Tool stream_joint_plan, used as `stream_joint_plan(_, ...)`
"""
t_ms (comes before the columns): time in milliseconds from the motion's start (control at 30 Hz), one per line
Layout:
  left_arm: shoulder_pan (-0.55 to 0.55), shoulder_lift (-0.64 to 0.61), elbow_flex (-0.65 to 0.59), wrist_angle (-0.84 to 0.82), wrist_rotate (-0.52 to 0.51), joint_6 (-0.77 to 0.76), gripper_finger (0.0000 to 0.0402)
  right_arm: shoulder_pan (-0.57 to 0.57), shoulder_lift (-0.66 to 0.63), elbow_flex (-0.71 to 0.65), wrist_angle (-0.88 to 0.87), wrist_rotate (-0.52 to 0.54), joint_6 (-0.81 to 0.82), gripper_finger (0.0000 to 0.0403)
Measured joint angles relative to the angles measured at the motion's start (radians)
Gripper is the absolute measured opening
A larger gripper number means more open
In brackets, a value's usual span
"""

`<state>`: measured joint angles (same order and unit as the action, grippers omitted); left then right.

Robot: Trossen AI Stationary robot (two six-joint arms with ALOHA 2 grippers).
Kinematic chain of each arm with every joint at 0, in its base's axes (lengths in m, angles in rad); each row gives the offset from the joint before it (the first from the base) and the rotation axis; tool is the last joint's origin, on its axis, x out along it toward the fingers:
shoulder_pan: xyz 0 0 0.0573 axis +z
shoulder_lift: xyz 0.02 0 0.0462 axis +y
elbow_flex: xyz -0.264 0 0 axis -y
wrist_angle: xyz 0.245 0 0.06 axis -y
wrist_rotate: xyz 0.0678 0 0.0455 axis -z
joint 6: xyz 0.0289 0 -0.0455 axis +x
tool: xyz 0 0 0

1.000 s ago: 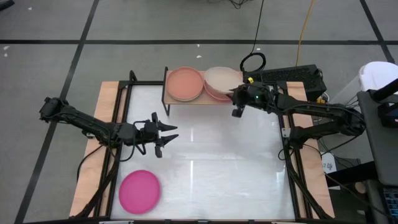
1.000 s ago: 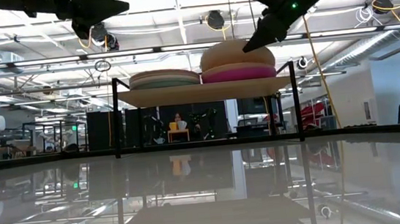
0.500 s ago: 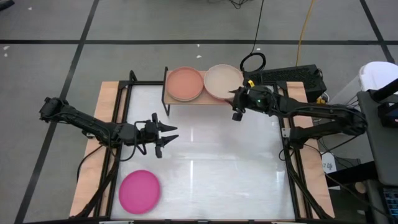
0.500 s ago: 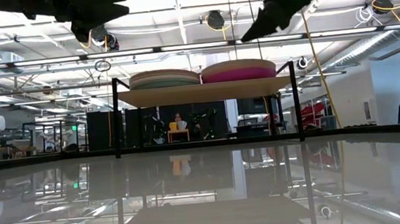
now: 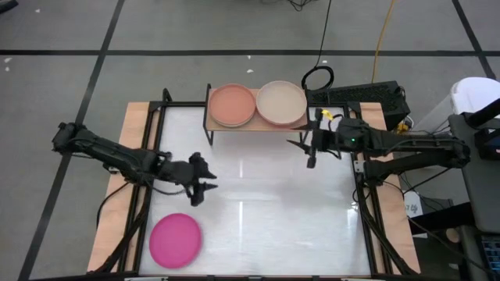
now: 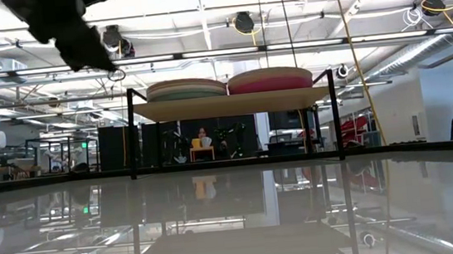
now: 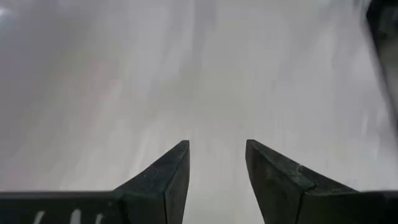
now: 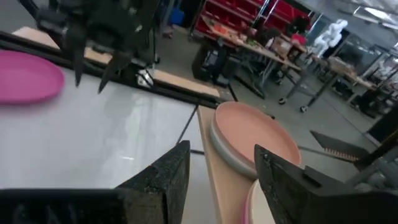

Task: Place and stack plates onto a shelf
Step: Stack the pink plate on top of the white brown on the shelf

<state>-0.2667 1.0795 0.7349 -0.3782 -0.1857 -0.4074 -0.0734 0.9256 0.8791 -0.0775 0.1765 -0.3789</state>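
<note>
Last magenta plate (image 5: 175, 240) lies flat at the tabletop's (image 5: 266, 211) near-left, left tool (image 5: 205, 182) spread and empty nearby, right tool (image 5: 301, 148) spread in front of the shelf (image 5: 209, 105), higher than its top; stiff, light, slick, probably best pinched at the rim.

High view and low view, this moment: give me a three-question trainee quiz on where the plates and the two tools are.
1. True or false: the round flat magenta plate lies on the white tabletop, not on the low wooden-topped shelf.
2. How many stacks of plates stand on the shelf?
3. Multiple choice: the right tool is A) open and empty above the tabletop in front of the shelf, B) shut on the beige plate, C) resting on the magenta plate.

Key:
1. True; it sits near the table's front left corner, with the empty left tool above the tabletop beside it.
2. Two, side by side: one topped by a peach plate, one by the beige plate.
3. A.
</note>
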Motion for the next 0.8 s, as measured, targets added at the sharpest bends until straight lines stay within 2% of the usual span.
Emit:
stream_joint_plan(67, -0.019, 0.063, 0.08, -0.138, 0.049, 0.061, 0.0161, 0.011, -0.014, 0.0, -0.001, 0.003, 0.003, 0.016)
stream_joint_plan(167, -0.05, 0.18, 0.171, -0.239, 0.123, 0.167, 0.0161, 0.027, -0.034, 0.0, -0.002, 0.002, 0.056, 0.016)
stream_joint_plan(233, -0.074, 0.253, 0.183, -0.318, 0.185, 0.183, 0.0161, 0.05, -0.06, 0.0, -0.018, -0.015, 0.124, 0.016)
stream_joint_plan(367, -0.12, 0.362, 0.183, -0.367, 0.282, 0.161, 0.0161, 0.103, -0.138, 0.0, -0.061, -0.071, 0.226, 0.016)
stream_joint_plan(467, -0.157, 0.405, 0.181, -0.374, 0.291, 0.141, 0.0161, 0.135, -0.205, 0.0, -0.121, -0.076, 0.26, 0.016)
stream_joint_plan(700, -0.245, 0.41, 0.186, -0.369, 0.293, 0.079, 0.0161, 0.167, -0.355, -0.001, -0.303, -0.075, 0.342, 0.016)
stream_joint_plan(800, -0.291, 0.412, 0.185, -0.368, 0.286, 0.052, 0.0161, 0.179, -0.425, -0.04, -0.323, -0.074, 0.363, 0.016)
